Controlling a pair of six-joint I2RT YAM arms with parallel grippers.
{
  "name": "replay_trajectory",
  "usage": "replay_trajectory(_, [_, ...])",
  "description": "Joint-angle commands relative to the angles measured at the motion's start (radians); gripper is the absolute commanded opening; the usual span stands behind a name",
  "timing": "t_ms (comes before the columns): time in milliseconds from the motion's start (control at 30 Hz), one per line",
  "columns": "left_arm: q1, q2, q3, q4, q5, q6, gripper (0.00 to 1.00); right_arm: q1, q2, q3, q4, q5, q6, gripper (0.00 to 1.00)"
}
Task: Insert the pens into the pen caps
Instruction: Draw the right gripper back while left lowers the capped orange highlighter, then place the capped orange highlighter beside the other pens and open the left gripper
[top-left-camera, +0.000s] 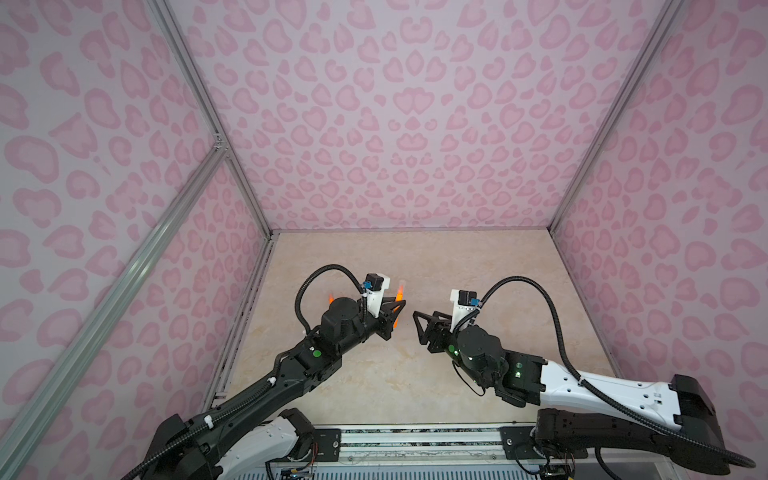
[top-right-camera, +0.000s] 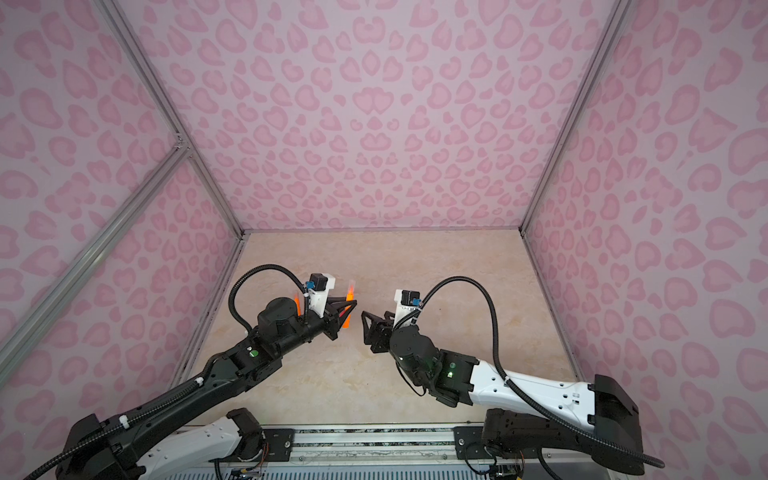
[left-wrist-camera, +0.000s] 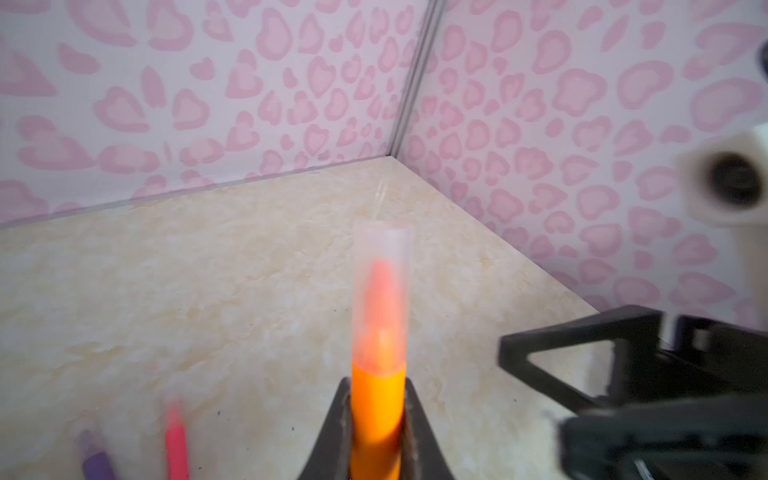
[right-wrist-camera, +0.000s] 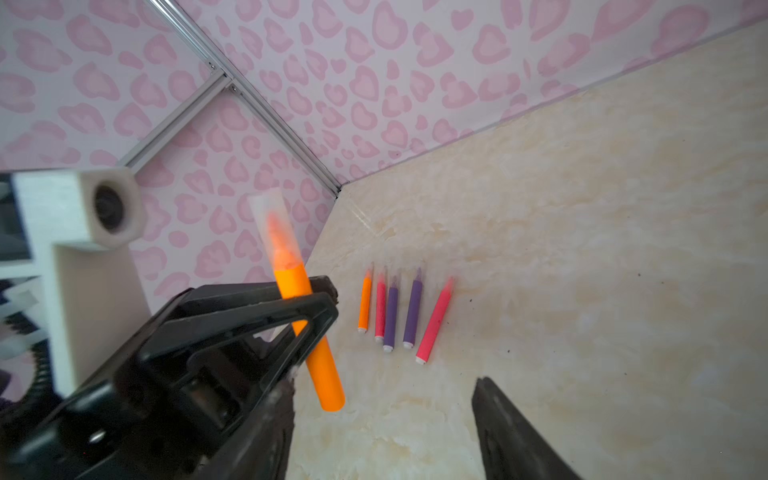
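Cap (left-wrist-camera: 381, 266): orange pen (left-wrist-camera: 377, 411) tip inside | left end effector (left-wrist-camera: 377, 390) clenched on pen | right end effector (right-wrist-camera: 382, 399) released

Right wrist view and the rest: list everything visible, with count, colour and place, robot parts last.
Held pen: one, orange, gripped mid-body and raised off the table.
Cap: one, clear, seated over the held pen's tip.
Loose orange pen: one, at one end of a row lying on the table.
Pink pens: two, in that row, one at its other end.
Purple pens: two, side by side mid-row.
Table: one, beige marbled.
Walls: three, pink blotch pattern, around the table.
Left gripper: black, shut on the held pen.
Right gripper: black, open, empty.
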Motion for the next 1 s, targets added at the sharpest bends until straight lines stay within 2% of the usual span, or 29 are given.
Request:
replay_trajectory(0, [0.005, 0.042, 0.021, 0.022, -0.139, -0.04, 0.04, -0.035, -0.062, -0.014, -0.078, 0.049, -0.053, 0.74])
replay_trajectory(133, [0.015, 0.121, 0.069, -0.034, -0.226, -0.078, 0.04, -0.141, -0.14, -0.029, -0.135, 0.061, -0.084, 0.78])
replay_trajectory(300, [0.026, 0.279, 0.198, -0.269, -0.361, -0.174, 0.04, -0.386, -0.156, 0.006, -0.297, 0.084, -0.131, 0.8])
replay_trajectory(467, [0.03, 0.458, 0.296, -0.386, -0.32, -0.226, 0.04, -0.616, -0.101, -0.079, -0.226, 0.126, -0.302, 0.8])
replay_trajectory(500, [0.03, 0.492, 0.313, -0.4, -0.317, -0.231, 0.04, -0.644, -0.084, -0.101, -0.213, 0.143, -0.305, 0.8])
replay_trajectory(567, [0.03, 0.556, 0.353, -0.45, -0.319, -0.25, 0.03, -0.688, -0.041, -0.181, -0.109, 0.249, -0.324, 0.82])
replay_trajectory(667, [0.03, 0.645, 0.411, -0.516, -0.318, -0.265, 0.03, -0.739, 0.007, -0.29, 0.07, 0.305, -0.393, 0.84])
replay_trajectory(700, [0.03, 0.664, 0.429, -0.539, -0.328, -0.271, 0.03, -0.752, 0.014, -0.292, 0.083, 0.322, -0.373, 0.85])
replay_trajectory(733, [0.031, 0.688, 0.45, -0.57, -0.345, -0.277, 0.03, -0.775, 0.01, -0.26, -0.006, 0.287, -0.353, 0.85])
replay_trajectory(800, [0.031, 0.722, 0.481, -0.613, -0.36, -0.286, 0.03, -0.786, 0.008, -0.27, 0.024, 0.273, -0.411, 0.84])
replay_trajectory(967, [0.031, 0.789, 0.522, -0.648, -0.327, -0.292, 0.03, -0.788, -0.016, -0.292, 0.044, 0.292, -0.403, 0.84])
